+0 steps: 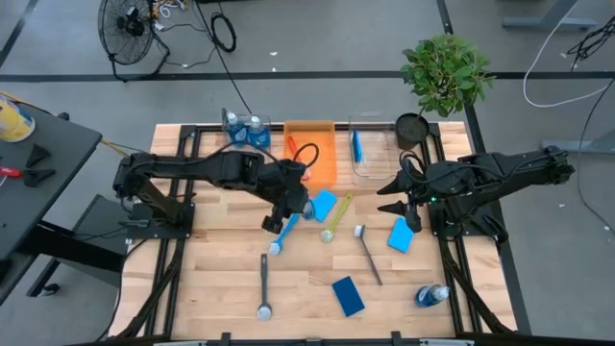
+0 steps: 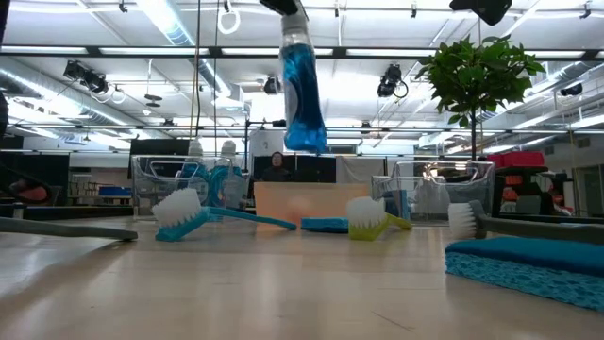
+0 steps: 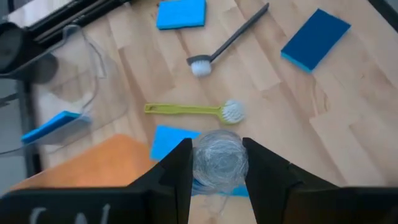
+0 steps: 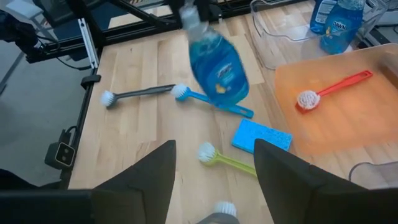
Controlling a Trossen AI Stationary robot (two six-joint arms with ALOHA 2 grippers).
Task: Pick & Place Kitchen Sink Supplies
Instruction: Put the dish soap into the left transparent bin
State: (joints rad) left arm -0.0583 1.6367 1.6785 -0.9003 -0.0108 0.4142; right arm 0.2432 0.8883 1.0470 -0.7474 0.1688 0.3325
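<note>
My left gripper [image 3: 216, 148] is over the table's middle [image 1: 291, 204], shut on a small clear bottle with blue contents [image 2: 302, 94], which hangs in the air below it [image 4: 216, 61]. My right gripper [image 4: 214, 149] waits open at the right [image 1: 396, 185], holding nothing. Flat on the table lie three blue sponges [image 1: 325, 203] [image 1: 401, 234] [image 1: 348, 295], a blue brush [image 1: 285, 234], a yellow-green brush [image 1: 336, 219], two dark grey brushes [image 1: 368, 252] [image 1: 264, 285], and another bottle on its side [image 1: 432, 294]. My left gripper pinches the bottle's top end, at the neck below the cap [image 2: 294, 28], between its two fingers [image 3: 177, 171]. The fingers come slanting down from the table's left. The bottle hangs below them, cap end up, slightly tilted, lifted well clear of the table.
At the far edge stand an orange bin [image 1: 310, 159] with a red brush [image 4: 336, 87], a clear bin [image 1: 373, 159] with a blue item inside, and two more bottles [image 1: 243, 130]. A potted plant [image 1: 444, 72] stands at the far right corner.
</note>
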